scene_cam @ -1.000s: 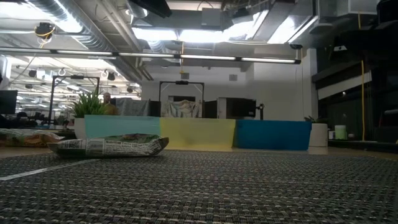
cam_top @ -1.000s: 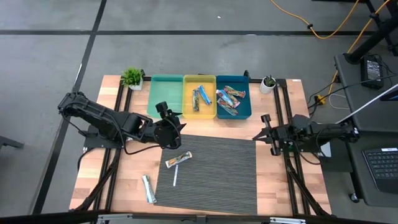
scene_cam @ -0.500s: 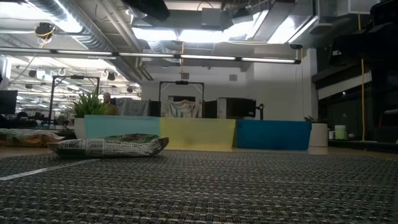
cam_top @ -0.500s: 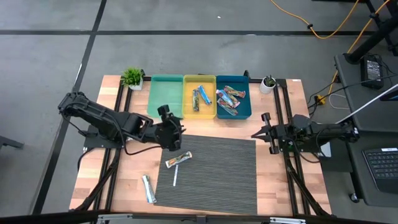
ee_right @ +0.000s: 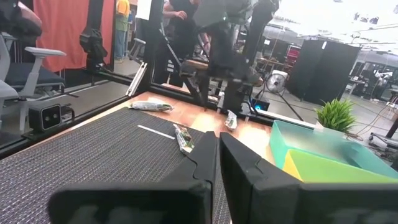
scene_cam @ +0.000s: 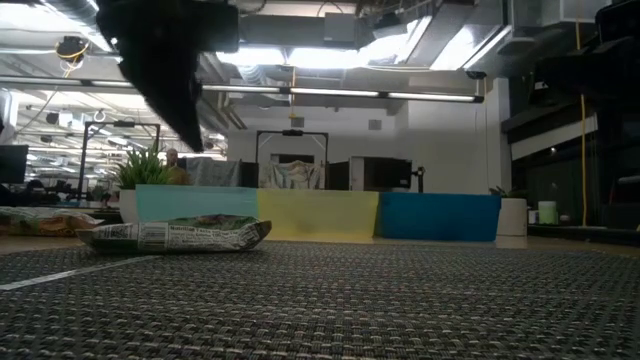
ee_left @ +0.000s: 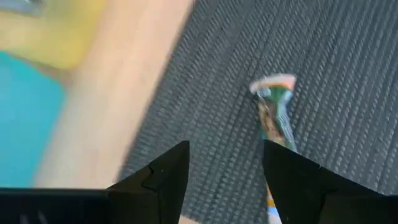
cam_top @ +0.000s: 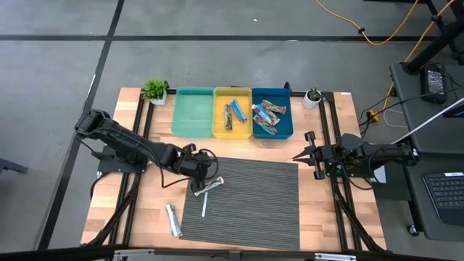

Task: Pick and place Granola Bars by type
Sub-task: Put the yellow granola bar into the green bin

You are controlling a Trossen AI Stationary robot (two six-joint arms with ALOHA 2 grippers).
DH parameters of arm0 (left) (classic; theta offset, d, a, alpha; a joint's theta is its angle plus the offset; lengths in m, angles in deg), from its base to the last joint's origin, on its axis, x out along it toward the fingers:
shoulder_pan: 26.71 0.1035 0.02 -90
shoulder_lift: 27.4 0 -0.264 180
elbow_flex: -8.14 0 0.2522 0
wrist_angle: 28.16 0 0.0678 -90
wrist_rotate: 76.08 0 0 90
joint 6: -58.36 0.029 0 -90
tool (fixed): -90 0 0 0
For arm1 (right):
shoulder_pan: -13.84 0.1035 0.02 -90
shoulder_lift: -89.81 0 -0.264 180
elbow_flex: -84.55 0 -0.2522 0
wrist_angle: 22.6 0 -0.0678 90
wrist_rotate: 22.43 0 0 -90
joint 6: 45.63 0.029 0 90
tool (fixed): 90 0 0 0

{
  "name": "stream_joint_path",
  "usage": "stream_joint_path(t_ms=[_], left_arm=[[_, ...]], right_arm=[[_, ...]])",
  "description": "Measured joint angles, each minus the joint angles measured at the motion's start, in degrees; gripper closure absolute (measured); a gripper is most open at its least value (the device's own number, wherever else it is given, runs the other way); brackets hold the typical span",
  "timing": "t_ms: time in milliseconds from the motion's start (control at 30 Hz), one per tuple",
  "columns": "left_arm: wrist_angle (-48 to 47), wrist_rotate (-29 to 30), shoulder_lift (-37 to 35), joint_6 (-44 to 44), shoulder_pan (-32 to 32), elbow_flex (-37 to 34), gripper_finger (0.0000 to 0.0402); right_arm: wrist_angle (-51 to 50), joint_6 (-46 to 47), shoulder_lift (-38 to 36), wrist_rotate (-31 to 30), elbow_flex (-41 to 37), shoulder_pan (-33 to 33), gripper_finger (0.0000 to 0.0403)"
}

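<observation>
Left gripper (cam_top: pixel 205 172), fingers apart, over multicoloured wrapped granola bar (cam_top: pixel 208 185) on grey woven mat (cam_top: pixel 254 203); right gripper (cam_top: pixel 303 154) closed at mat's right edge.

Even, soft overhead light with faint shadows. Low view: bright ceiling strip lights (scene_cam: pixel 330 93) glare, a dark arm silhouetted. Left wrist view is motion-blurred; the mat (ee_left: pixel 348 81) smears.

Wooden tabletop (cam_top: pixel 145 210) carries a dark ribbed mat (cam_top: pixel 254 203) at centre front. Along the far edge, three bins side by side, touching: green (cam_top: pixel 192 112), yellow (cam_top: pixel 241 125), blue (cam_top: pixel 284 123). Small potted plant (cam_top: pixel 154 90) left of the bins; another (white pot) (cam_top: pixel 313 96) right. Thin white stick (cam_top: pixel 204 205) lies on the mat.
</observation>
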Motion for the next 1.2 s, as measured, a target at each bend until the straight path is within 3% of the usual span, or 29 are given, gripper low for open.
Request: stream_joint_path(t_ms=[333,733,967,1200], left_arm=[[8.70,-8.83,7.04,-0.47,-0.09,-0.14,0.0168],[11.58,-10.70,14.64,-1.47,0.11,-0.14,0.0141],[11.44,-10.55,15.92,-1.61,0.20,-0.14,0.0173],[11.27,-10.76,15.92,-1.61,0.20,-0.14,0.0260]], right_arm=[[0.03,0.00,0.00,0.01,0.00,0.00,0.0377],[0.08,0.00,0.00,0.01,0.00,0.00,0.0377],[0.09,0.00,0.00,0.03,0.00,0.00,0.0377],[0.09,0.00,0.00,0.04,0.00,0.01,0.0377]])
